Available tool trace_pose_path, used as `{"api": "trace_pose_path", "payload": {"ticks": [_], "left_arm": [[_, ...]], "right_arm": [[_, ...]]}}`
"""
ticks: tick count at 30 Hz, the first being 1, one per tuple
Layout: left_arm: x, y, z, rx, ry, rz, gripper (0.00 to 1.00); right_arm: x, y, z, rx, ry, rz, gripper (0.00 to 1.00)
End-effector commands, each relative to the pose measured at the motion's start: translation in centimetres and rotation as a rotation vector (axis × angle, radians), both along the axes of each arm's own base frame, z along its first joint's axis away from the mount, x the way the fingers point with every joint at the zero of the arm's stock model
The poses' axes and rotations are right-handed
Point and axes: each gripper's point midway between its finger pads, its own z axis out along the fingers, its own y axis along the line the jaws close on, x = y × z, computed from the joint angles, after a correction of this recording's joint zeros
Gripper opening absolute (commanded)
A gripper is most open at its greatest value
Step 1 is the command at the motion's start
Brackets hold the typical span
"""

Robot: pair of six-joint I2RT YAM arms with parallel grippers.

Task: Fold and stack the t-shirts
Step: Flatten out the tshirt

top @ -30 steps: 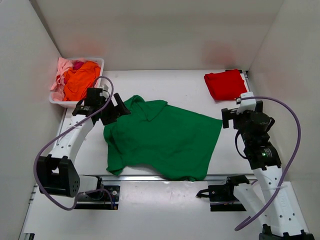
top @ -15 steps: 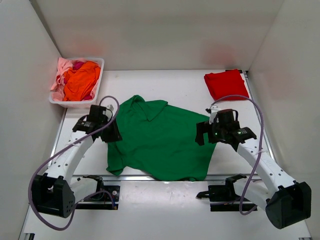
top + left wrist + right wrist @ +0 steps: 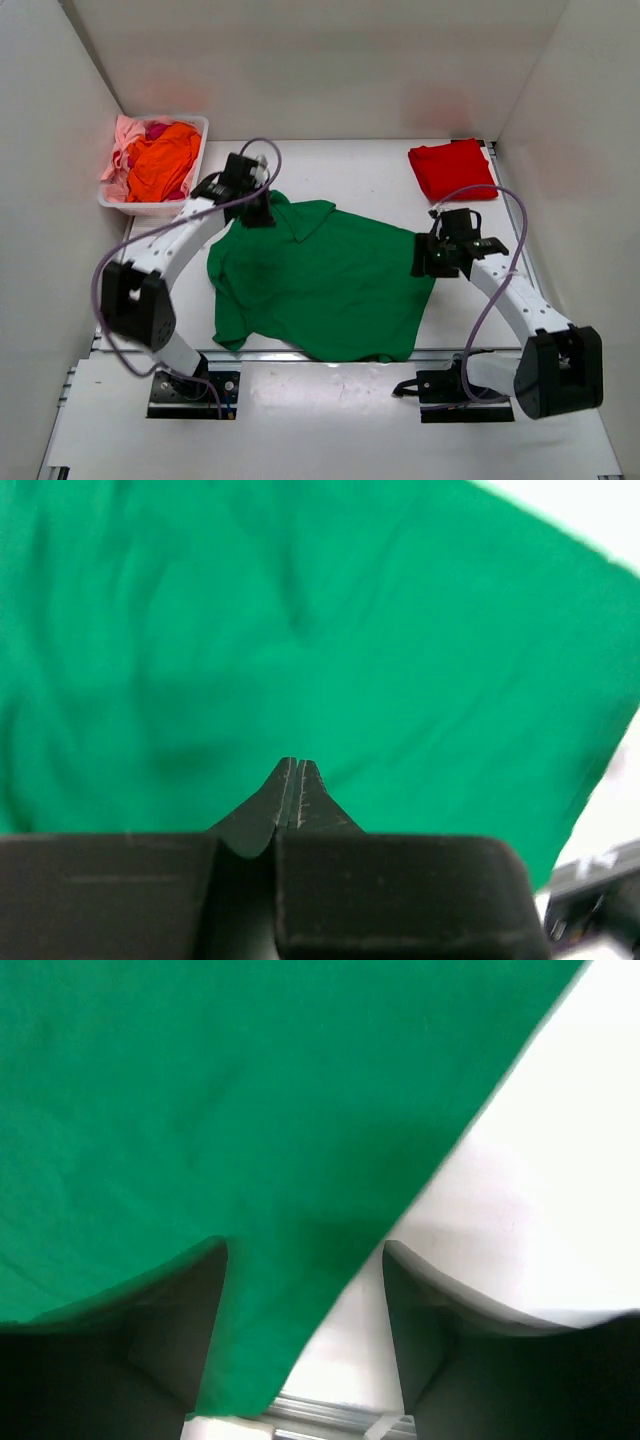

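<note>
A dark green t-shirt (image 3: 320, 280) lies spread on the white table. My left gripper (image 3: 261, 212) is above its collar and left shoulder. In the left wrist view the left gripper (image 3: 297, 766) is shut, its tips pressed together above the green cloth (image 3: 300, 630). My right gripper (image 3: 429, 262) is at the shirt's right edge. In the right wrist view the right gripper (image 3: 305, 1248) is open, and the green hem (image 3: 280, 1290) runs between its fingers (image 3: 180, 1310). A folded red t-shirt (image 3: 452, 168) lies at the back right.
A white basket (image 3: 196, 125) at the back left holds orange (image 3: 160, 160), pink and magenta shirts. A metal rail (image 3: 300, 355) runs along the table's near edge under the green shirt's hem. White walls close in both sides and the back.
The left gripper moved from the shirt's left sleeve up to the collar and shut. The right arm swung in to the shirt's right edge and its jaws narrowed.
</note>
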Motion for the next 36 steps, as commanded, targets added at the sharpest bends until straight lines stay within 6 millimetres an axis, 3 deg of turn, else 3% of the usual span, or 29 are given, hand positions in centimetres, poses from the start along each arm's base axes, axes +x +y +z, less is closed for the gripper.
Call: {"api": "trace_pose_path", "payload": {"ticks": [1, 2, 3, 4, 7, 10, 11, 17, 21, 29, 36], "left_arm": [[4.3, -2.9, 0.2, -0.035, -0.030, 0.000, 0.00], [4.7, -3.5, 0.2, -0.048, -0.035, 0.000, 0.17], [5.0, -4.2, -0.7, -0.063, -0.009, -0.006, 0.36], [4.9, -4.3, -2.4, -0.060, 0.046, 0.019, 0.40], [4.9, -4.4, -4.2, -0.060, 0.117, 0.070, 0.40], [4.6, -4.3, -6.1, -0.040, 0.173, 0.105, 0.53], [4.6, -4.9, -6.3, -0.048, 0.175, 0.093, 0.53], [5.0, -6.7, -7.6, -0.119, 0.216, 0.127, 0.49], [5.7, -7.0, -7.8, -0.113, 0.222, 0.139, 0.37], [6.1, -7.1, -9.7, -0.090, 0.247, 0.159, 0.47], [6.6, -6.5, -10.2, -0.058, 0.249, 0.174, 0.53]], "right_arm": [[3.7, -0.4, 1.9, 0.033, -0.078, -0.065, 0.38], [4.0, -0.7, 2.0, 0.028, -0.086, -0.081, 0.25], [4.5, -1.2, 2.1, 0.023, -0.096, -0.107, 0.20], [5.0, -1.8, 1.9, 0.028, -0.101, -0.135, 0.17], [6.3, -3.4, 1.9, 0.014, -0.104, -0.198, 0.16], [7.4, -3.9, 2.0, 0.017, -0.101, -0.220, 0.39], [7.8, -4.1, 2.6, 0.022, -0.117, -0.230, 0.41], [8.4, -3.6, 1.9, 0.049, -0.078, -0.243, 0.43], [8.2, -3.5, 1.5, 0.044, -0.066, -0.246, 0.45], [7.7, -4.5, 2.0, 0.025, -0.079, -0.270, 0.47], [7.5, -4.1, 2.0, 0.042, -0.077, -0.270, 0.48]]}}
